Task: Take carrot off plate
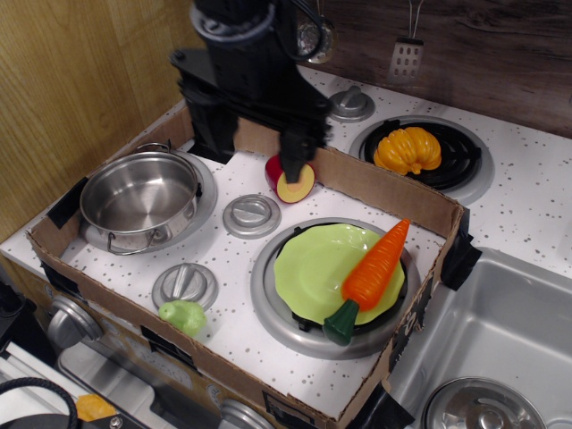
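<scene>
The orange carrot (375, 266) with its dark green stem cap lies slanted across the right side of the lime-green plate (308, 268), stem end over the front rim. The plate sits on the front right burner. My gripper (295, 159) hangs from the black arm at the top centre. It is above the back cardboard wall and just over the red-and-yellow halved fruit (295, 183). It is well behind and left of the carrot and holds nothing. Its fingers stand apart, so it is open.
A steel pot (138, 197) stands on the left burner. A small green toy fruit (183, 315) lies at the front left. A pumpkin (407, 149) sits on the back right burner. A cardboard wall (384, 192) rings the stove top. A sink (500, 340) is at the right.
</scene>
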Robot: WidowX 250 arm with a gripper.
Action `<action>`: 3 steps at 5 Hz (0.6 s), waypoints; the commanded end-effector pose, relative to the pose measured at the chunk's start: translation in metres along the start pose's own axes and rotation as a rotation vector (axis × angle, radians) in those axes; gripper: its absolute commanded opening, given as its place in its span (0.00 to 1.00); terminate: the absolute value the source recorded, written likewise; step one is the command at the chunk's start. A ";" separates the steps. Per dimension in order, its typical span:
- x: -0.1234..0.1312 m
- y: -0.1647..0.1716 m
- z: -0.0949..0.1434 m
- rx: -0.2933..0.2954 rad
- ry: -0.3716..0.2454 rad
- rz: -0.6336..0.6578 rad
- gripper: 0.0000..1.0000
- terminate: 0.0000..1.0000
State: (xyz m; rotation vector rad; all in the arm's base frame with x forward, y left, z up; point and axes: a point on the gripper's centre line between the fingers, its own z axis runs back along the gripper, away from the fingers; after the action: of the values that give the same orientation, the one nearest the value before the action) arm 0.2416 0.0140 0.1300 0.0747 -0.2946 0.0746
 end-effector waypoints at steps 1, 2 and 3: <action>-0.002 -0.040 -0.021 -0.072 -0.058 0.011 1.00 0.00; -0.003 -0.052 -0.032 -0.090 -0.057 0.018 1.00 0.00; -0.003 -0.063 -0.046 -0.084 -0.057 0.023 1.00 0.00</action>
State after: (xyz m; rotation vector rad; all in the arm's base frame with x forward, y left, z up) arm 0.2547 -0.0464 0.0709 -0.0131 -0.3291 0.0875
